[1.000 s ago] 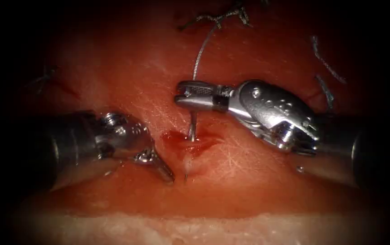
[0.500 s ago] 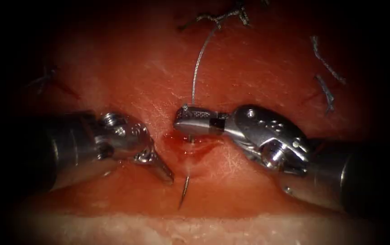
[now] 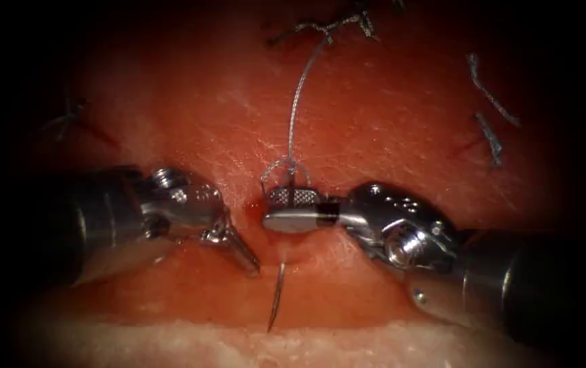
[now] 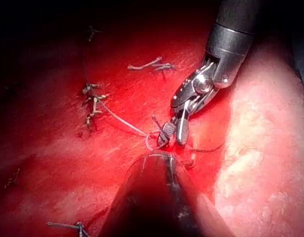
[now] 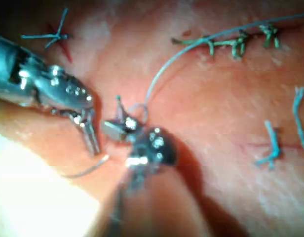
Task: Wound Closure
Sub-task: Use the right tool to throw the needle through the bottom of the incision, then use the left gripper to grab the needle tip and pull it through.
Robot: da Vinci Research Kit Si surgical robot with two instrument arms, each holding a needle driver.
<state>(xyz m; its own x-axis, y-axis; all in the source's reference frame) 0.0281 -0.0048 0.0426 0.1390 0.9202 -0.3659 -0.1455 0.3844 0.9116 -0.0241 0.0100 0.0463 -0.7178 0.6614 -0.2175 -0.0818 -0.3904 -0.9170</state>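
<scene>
Right tool (image 3: 286,210) has its jaws open around the needle (image 3: 277,294) near its tail end, right over the cut (image 3: 281,253). Needle sits in the tissue (image 3: 375,116), pointed tip sticking out toward the front edge. Thread (image 3: 297,102) runs from the needle tail up to the knotted stitches (image 3: 330,26). Left tool (image 3: 242,253) just left of the cut, jaws closed, holding nothing, tip resting on tissue.

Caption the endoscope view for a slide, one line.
Right hand is open around the needle near its thread end, its tip protruding from the tissue; left hand rests shut, holding nothing.
</scene>
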